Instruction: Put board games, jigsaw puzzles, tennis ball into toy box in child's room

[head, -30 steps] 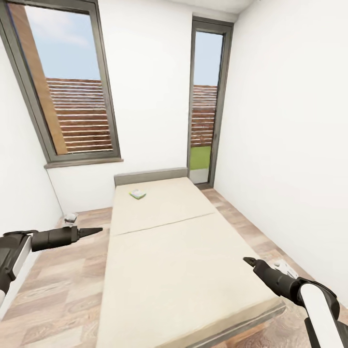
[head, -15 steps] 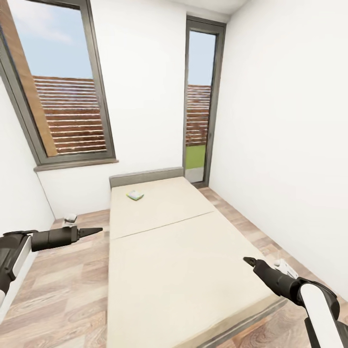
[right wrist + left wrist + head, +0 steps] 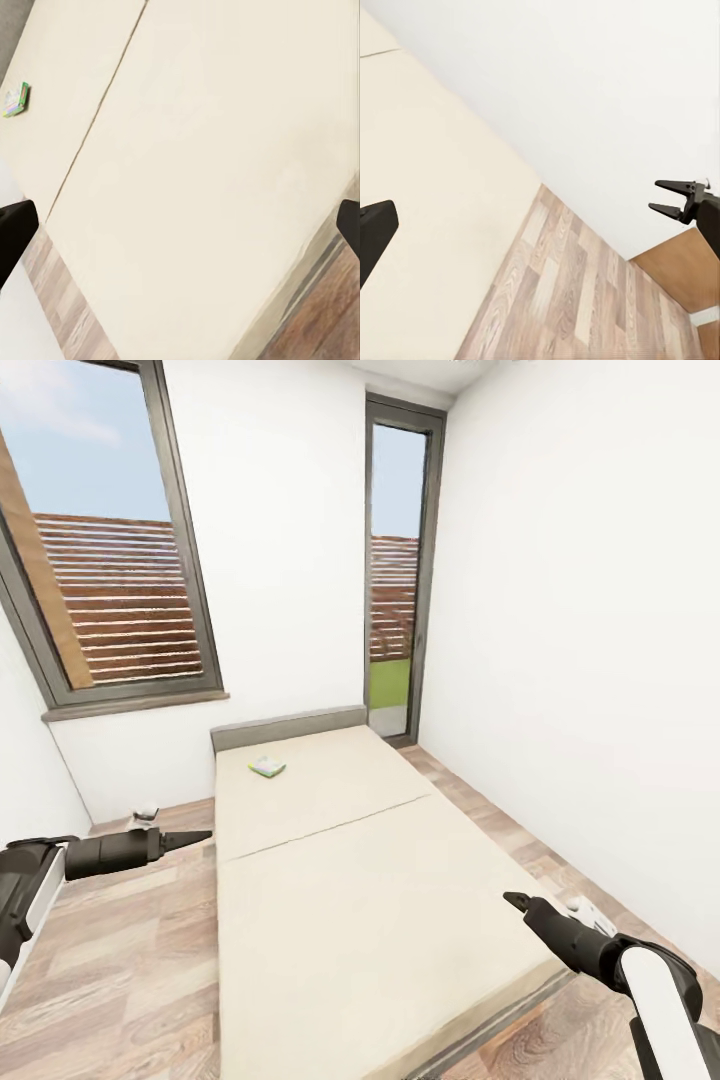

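Green board game [image 3: 266,767] lies far up the bed [image 3: 380,920]; both grippers [image 3: 198,836] [image 3: 514,901] look empty, spread unclear; next, drive closer.

The board game [image 3: 267,767] far up the bed [image 3: 330,860] is small in the head view

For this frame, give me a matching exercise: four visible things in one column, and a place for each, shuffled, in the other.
Things:
1. board game
2. left gripper
3. right gripper
4. glass door

Places:
A. in the far wall, beyond the bed's head end
B. over the near right part of the mattress
C. lying flat on the mattress near the headboard
D. over the wooden floor beside the bed

Pairs: 1-C, 2-D, 3-B, 4-A
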Robot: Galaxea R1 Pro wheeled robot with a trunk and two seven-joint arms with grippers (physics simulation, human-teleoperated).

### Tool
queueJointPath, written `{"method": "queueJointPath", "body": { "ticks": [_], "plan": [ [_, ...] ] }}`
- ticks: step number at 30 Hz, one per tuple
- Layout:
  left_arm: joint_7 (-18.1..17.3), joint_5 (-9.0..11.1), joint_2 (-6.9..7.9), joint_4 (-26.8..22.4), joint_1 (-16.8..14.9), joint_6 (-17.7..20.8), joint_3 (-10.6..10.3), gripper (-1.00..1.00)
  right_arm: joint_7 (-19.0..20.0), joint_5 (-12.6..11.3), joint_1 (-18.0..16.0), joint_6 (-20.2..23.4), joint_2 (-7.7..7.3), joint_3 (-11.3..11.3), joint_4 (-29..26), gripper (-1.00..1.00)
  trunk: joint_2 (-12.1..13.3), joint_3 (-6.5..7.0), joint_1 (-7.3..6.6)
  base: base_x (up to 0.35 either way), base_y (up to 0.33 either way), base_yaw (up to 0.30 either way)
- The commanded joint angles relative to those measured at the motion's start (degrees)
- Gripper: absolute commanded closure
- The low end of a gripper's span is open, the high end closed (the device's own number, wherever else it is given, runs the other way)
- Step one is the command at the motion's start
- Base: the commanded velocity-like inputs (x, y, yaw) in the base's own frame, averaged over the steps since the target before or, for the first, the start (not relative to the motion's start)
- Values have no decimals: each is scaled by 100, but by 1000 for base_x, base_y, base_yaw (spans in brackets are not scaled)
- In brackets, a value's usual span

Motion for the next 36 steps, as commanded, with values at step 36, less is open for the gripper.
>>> {"method": "queueJointPath", "body": {
  "ticks": [36],
  "plan": [
    [-27,16,3,-63,-2,60,1,-100,-57,-60,-7,18,3,-7,-6,-100,-10,-11,2,0,135,-141]
  ]
}}
